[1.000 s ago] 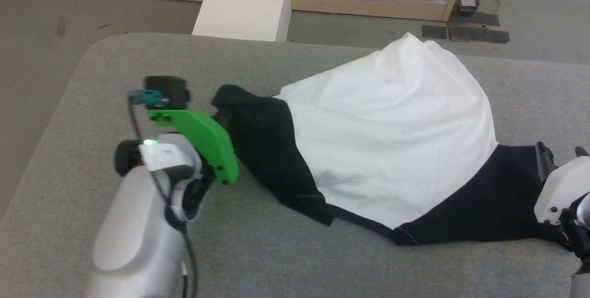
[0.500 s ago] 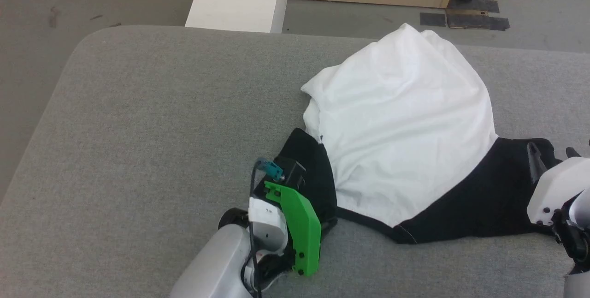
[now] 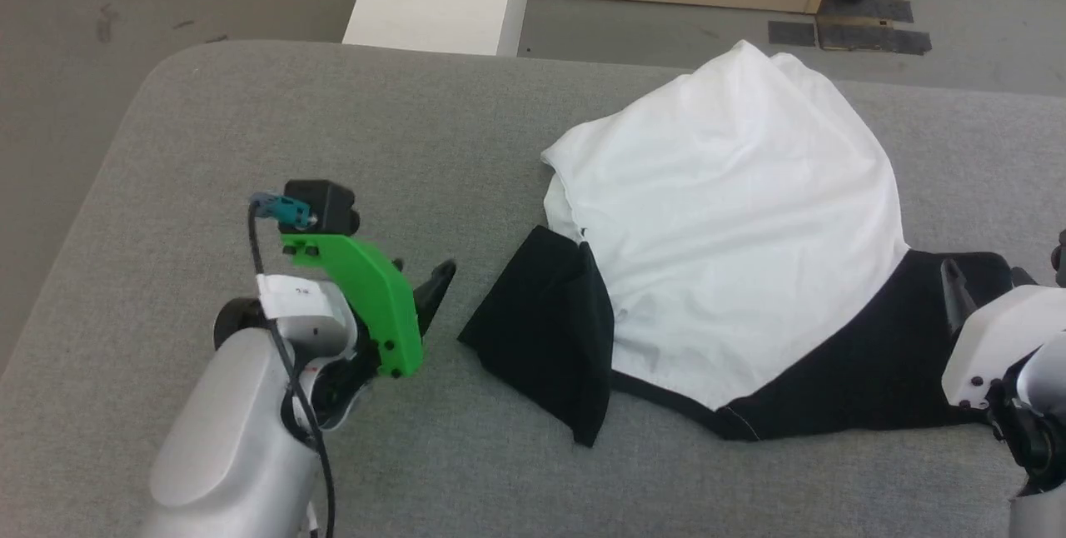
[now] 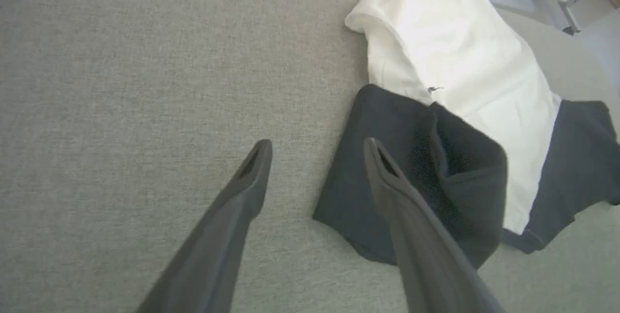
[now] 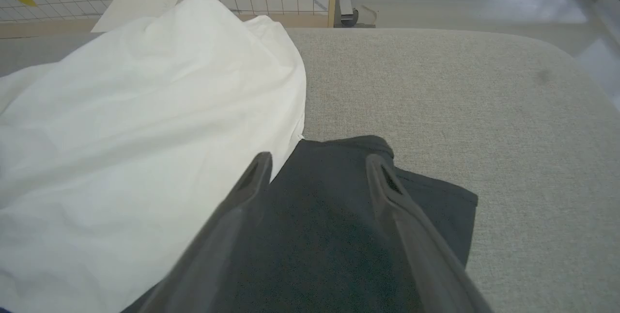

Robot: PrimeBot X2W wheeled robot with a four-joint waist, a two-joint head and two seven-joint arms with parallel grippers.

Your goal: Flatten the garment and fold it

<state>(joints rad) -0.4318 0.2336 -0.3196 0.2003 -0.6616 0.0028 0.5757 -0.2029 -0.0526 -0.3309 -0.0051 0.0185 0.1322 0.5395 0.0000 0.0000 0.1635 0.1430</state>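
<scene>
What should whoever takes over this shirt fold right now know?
Left gripper: open, over bare table, beside the garment, not touching it.
Right gripper: open, over the right-side black sleeve; contact unclear.
Done: left-side black sleeve lies folded in against the white body.
Left: right-side sleeve spread outward, white body rumpled; smooth it, then fold.
</scene>
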